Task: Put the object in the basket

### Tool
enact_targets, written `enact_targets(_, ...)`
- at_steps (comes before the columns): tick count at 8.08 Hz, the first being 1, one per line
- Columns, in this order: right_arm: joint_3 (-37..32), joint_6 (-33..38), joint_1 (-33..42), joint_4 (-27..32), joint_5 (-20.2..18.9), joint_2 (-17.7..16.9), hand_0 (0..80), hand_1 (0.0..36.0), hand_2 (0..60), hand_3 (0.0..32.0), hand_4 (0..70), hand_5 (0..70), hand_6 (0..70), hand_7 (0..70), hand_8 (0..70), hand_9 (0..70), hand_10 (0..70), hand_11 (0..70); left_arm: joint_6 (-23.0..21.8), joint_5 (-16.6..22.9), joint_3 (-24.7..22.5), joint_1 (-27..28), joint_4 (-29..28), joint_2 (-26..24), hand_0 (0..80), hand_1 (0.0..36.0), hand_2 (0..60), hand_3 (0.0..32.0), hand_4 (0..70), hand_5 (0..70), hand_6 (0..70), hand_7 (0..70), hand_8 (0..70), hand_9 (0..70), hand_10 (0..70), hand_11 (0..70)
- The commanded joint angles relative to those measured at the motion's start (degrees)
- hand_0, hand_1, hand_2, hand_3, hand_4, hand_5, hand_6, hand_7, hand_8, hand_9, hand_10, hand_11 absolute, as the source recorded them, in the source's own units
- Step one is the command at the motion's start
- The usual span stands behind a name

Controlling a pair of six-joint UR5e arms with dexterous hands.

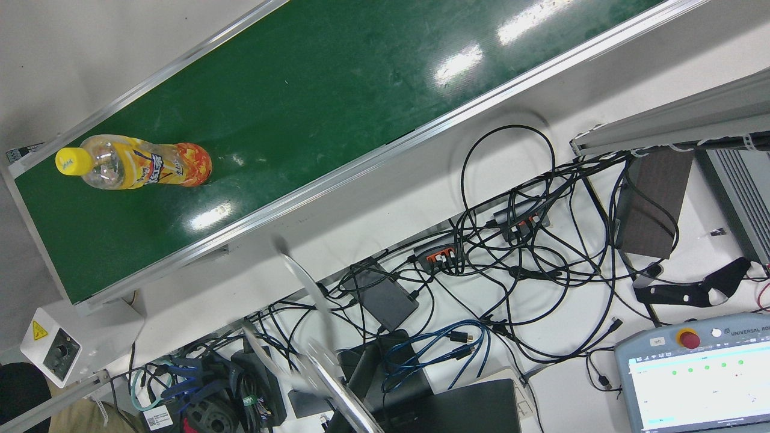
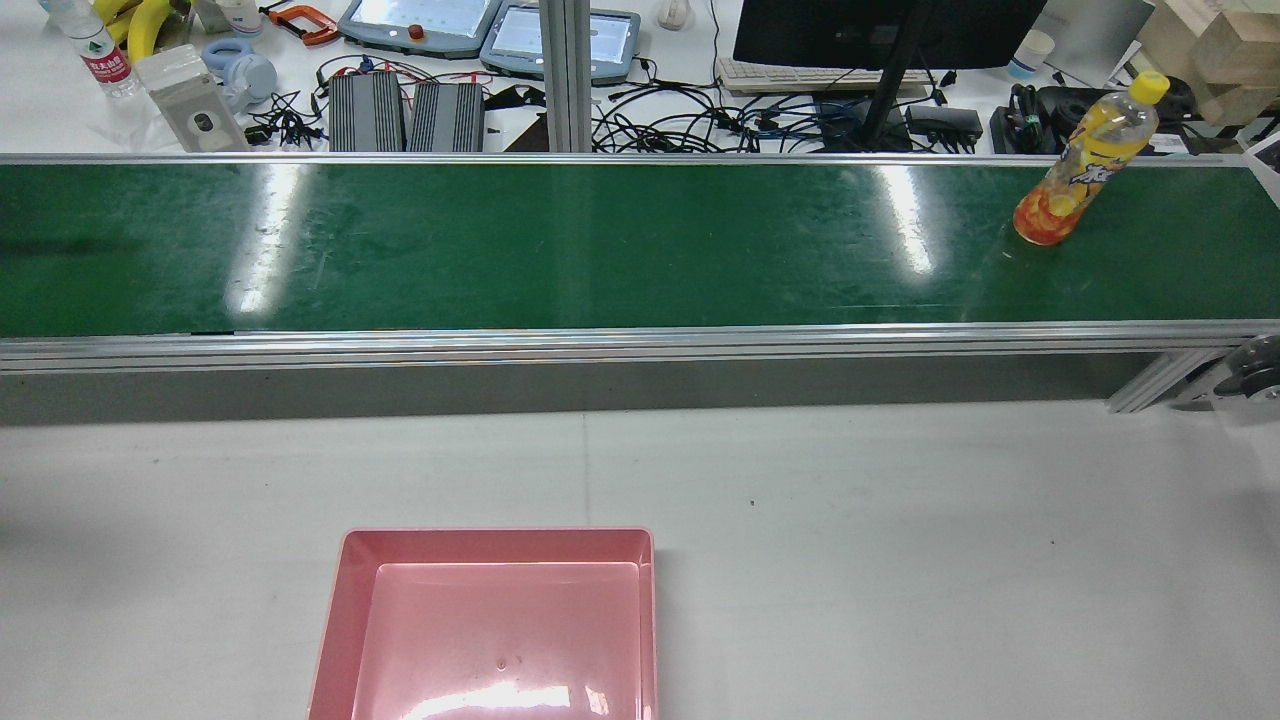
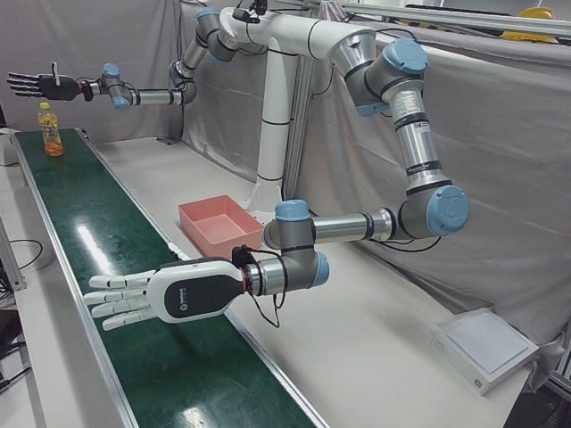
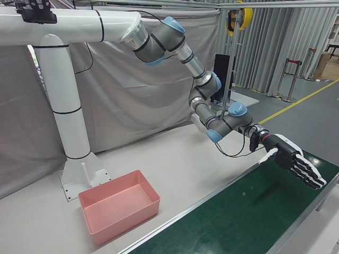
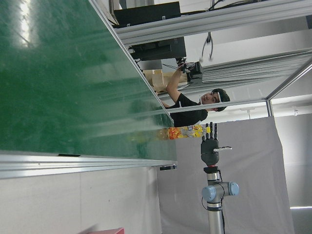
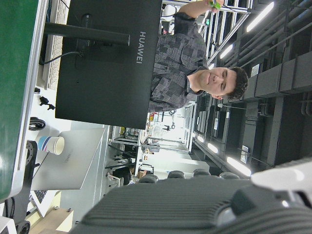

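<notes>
An orange drink bottle (image 2: pixel 1085 165) with a yellow cap stands upright on the green belt at the rear view's far right. It also shows in the front view (image 1: pixel 141 162), the left-front view (image 3: pixel 51 130) and the left hand view (image 5: pixel 183 132). The pink basket (image 2: pixel 497 537) sits on the white table in front of the belt, and holds nothing. My right hand (image 3: pixel 36 85) is open, fingers spread, held beyond the bottle and apart from it; it also shows in the left-front view. My left hand (image 3: pixel 152 294) is open and empty over the belt's other end.
The green conveyor belt (image 2: pixel 600 250) with aluminium rails runs across the station. Beyond it are cables (image 1: pixel 511 240), a monitor (image 2: pixel 880 30) and teach pendants (image 2: pixel 420 20). The white table (image 2: pixel 900 550) lies between the belt and the arms' pedestal (image 3: pixel 272 143).
</notes>
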Motion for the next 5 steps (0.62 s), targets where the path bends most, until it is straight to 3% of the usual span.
enact_targets(1, 0.0, 0.0, 0.0, 0.0, 0.0, 0.0, 0.0, 0.0, 0.0, 0.0, 0.0, 0.0, 0.0, 0.0, 0.0, 0.0, 0.0, 0.0, 0.48, -0.17, -0.33, -0.17, -4.83, 3.26, 65.9, 28.6, 2.8, 0.0, 1.4, 15.6, 0.0, 6.5, 5.4, 1.4, 0.0, 2.1)
enact_targets(4, 0.0, 0.0, 0.0, -0.09, 0.0, 0.0, 0.0, 0.0, 0.0, 0.0, 0.0, 0.0, 0.0, 0.0, 0.0, 0.0, 0.0, 0.0, 0.22, -0.17, 0.02, -0.09, -8.12, 5.49, 62.4, 26.4, 0.6, 0.2, 0.1, 15.4, 0.0, 6.8, 5.2, 1.1, 0.0, 2.1)
enact_targets(5, 0.0, 0.0, 0.0, -0.09, 0.0, 0.0, 0.0, 0.0, 0.0, 0.0, 0.0, 0.0, 0.0, 0.0, 0.0, 0.0, 0.0, 0.0, -0.22, -0.08, -0.07, -0.09, -6.64, 4.18, 61.7, 20.6, 0.0, 2.8, 1.3, 13.6, 0.0, 6.9, 6.1, 1.9, 0.1, 1.7)
